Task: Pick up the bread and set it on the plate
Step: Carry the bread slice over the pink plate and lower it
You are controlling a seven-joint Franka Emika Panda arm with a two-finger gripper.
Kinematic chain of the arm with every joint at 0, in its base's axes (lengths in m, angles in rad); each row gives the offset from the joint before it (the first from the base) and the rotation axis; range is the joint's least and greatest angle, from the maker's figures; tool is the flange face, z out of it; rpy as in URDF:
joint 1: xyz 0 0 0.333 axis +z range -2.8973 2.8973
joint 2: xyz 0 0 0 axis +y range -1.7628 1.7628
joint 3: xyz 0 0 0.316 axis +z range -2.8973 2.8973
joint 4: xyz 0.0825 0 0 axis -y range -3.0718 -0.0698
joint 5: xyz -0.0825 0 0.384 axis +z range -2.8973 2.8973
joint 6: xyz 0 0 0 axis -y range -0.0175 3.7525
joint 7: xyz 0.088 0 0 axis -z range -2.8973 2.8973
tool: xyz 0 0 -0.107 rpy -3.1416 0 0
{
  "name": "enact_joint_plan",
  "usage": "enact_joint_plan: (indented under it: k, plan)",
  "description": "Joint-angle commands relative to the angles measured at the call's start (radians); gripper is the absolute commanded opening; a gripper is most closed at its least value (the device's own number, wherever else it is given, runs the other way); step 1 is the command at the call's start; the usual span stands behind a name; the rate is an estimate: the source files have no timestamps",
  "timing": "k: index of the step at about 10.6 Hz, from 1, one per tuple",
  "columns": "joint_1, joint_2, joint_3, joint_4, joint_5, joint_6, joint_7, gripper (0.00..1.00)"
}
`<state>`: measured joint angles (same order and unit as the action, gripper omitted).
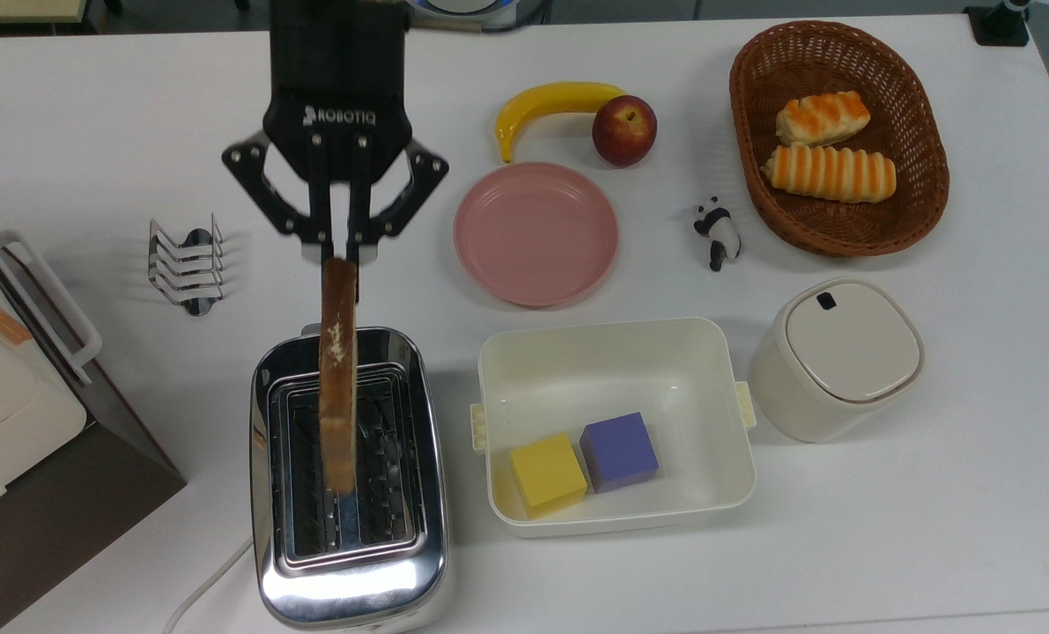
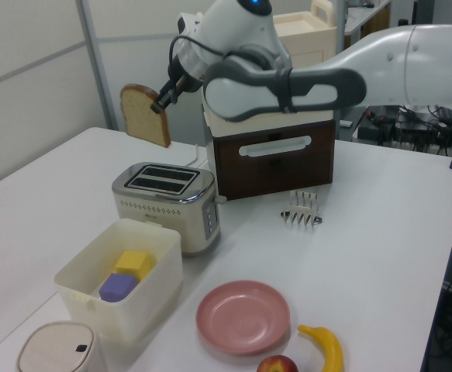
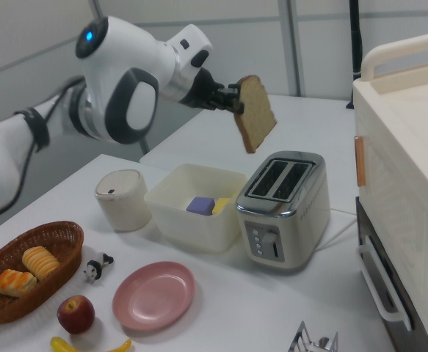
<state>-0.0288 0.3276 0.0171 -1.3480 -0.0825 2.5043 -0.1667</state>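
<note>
While the big white desk [image 1: 929, 528] carries many things, the job now is to bring the bread across to the plate without dropping it. On the desk's near edge in the top view stands the shiny silver toaster with two slots [image 1: 348, 475], and both slots are bare. Just beside it, toward the top view's right, sits the cream square tub [image 1: 616, 352] with a yellow block and a purple block inside. The round pink plate with a low rim [image 1: 535, 233] lies near the middle of the desk, and nothing is on it yet.

The black two-finger gripper [image 1: 339, 255] is pinched tight on the top edge of the flat brown slice of bread with a dark crust [image 1: 338, 370]. In the left view the bread [image 2: 146, 115] hangs in the air, well above the toaster [image 2: 166, 203], and it tilts a little.

To do this well, I think the arm should slide slowly toward the top view's right until the bread is over the plate. Then it should go down low and lay the slice flat before letting go. A drop from high up could make the bread bounce off the rim.
</note>
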Motion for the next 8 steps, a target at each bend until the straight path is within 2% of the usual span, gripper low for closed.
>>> enact_joint_plan:
  k: [1, 5, 8]
  plan:
    - [0.007, -0.119, -0.005, -0.043, 0.085, -0.236, 0.012, 0.0]
    - [0.012, -0.142, 0.009, -0.043, 0.145, -0.639, -0.074, 0.0]
    - [0.012, -0.14, 0.032, -0.043, 0.147, -0.897, -0.187, 0.0]
